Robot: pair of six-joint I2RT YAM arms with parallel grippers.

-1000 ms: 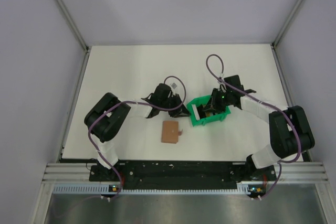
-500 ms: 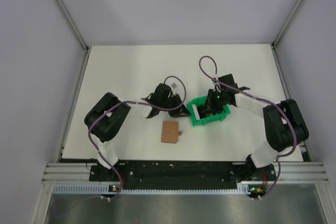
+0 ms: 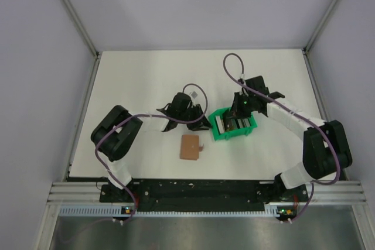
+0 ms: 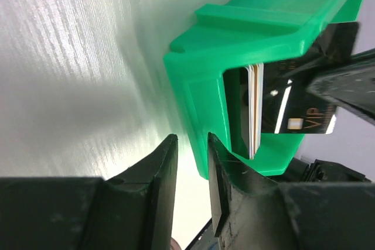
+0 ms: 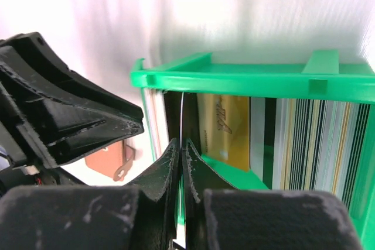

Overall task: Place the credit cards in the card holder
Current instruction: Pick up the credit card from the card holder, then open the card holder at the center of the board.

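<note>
Barely begun, we judge: our right claw [image 5: 180, 144] pinches one card [image 5: 181, 115] in the tray [image 5: 234, 77], the wallet [image 3: 189, 146] at its eight o'clock looks unfilled, and our left claw [image 4: 192, 168] is nearly closed, its hold unclear.

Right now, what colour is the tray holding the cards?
The tray is bright green, clearest in the left wrist view.

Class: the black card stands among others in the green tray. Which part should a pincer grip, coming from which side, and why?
Grip the black card by its free upper edge, from above, one finger on each flat face. It stands on edge; the walls of the green tray and the neighbouring cards block its sides. The right pincer pinches it so.
</note>
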